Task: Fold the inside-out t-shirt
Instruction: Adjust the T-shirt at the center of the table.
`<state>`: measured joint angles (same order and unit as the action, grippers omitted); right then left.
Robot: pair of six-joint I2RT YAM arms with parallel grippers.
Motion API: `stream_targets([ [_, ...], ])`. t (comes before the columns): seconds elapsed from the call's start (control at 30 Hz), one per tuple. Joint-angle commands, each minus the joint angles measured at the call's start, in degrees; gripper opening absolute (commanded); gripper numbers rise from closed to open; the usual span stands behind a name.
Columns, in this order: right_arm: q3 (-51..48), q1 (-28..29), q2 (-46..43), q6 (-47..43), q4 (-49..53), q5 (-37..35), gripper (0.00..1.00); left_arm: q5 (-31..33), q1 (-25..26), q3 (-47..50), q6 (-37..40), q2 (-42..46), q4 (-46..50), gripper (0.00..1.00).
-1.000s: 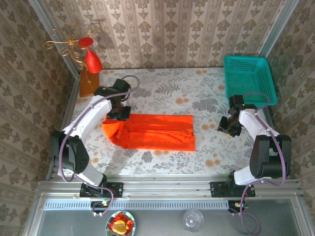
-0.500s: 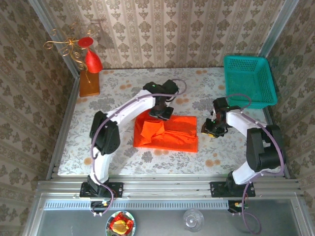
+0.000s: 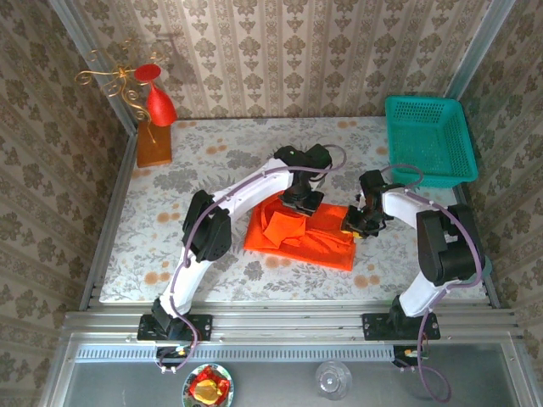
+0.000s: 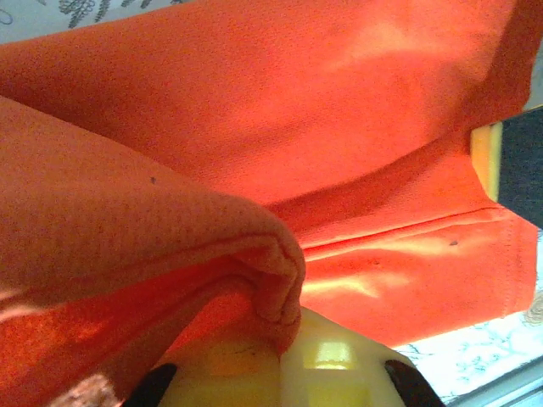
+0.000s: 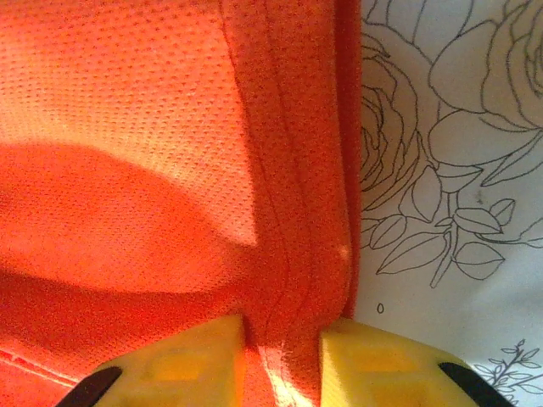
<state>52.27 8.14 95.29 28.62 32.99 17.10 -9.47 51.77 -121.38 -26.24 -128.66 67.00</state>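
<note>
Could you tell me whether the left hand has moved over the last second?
Yes. The left hand, shut on the orange-red fabric t-shirt, has swept rightwards, away from the brown block and towards the teal plastic mesh basket.

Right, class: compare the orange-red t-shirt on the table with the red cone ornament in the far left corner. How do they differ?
The t-shirt lies low on the table, partly folded over itself; the ornament stands upright on a wooden block. The t-shirt looks soft, matte and wrinkled; the ornament is glossy, with curls of gold wire. The t-shirt covers far more area than the ornament. Both are red-toned.
</note>
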Motion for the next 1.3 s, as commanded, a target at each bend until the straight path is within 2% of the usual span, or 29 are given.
stream_targets([
  [0.0,0.51,0.56,1.35,0.56,0.13,-1.11,0.23,-3.50,0.61,-1.67,-1.70,-0.27,-0.52,0.00],
  [0.1,0.90,0.73,1.67,0.56,0.49,-1.29,0.19,-5.29,0.95,-2.43,-2.35,-0.43,-1.75,0.00],
  [0.4,0.90,0.69,1.66,0.56,0.49,-1.28,0.19,-12.29,3.24,-6.57,-4.22,-4.12,-4.94,0.00],
  [0.6,0.90,0.81,1.62,0.56,0.40,-1.46,0.19,-14.79,4.72,-10.21,-5.18,-8.03,-5.83,0.01],
  [0.7,0.80,0.82,1.51,0.70,0.31,-1.50,0.19,-15.82,4.79,-10.10,-5.70,-8.51,-6.79,0.07],
  [0.8,0.68,0.82,1.54,0.74,0.26,-1.55,0.19,-16.47,4.71,-9.64,-5.75,-7.74,-7.76,0.21],
  [0.87,0.92,0.82,1.27,0.84,0.93,-1.37,0.22,-17.28,4.45,-8.47,-5.84,-5.51,-10.04,0.28],
  [0.97,1.17,0.82,-2.71,1.55,3.31,-3.63,0.26,-18.62,3.57,-5.20,-5.86,0.05,-14.80,0.34],
  [1.17,3.35,0.64,-10.91,1.53,10.60,-12.12,0.30,-20.09,-1.01,8.09,-7.24,14.14,-24.46,0.35],
  [1.27,3.19,1.11,-13.02,2.04,9.70,-9.03,0.30,-16.03,-4.86,17.27,-6.81,19.99,-24.11,0.31],
])
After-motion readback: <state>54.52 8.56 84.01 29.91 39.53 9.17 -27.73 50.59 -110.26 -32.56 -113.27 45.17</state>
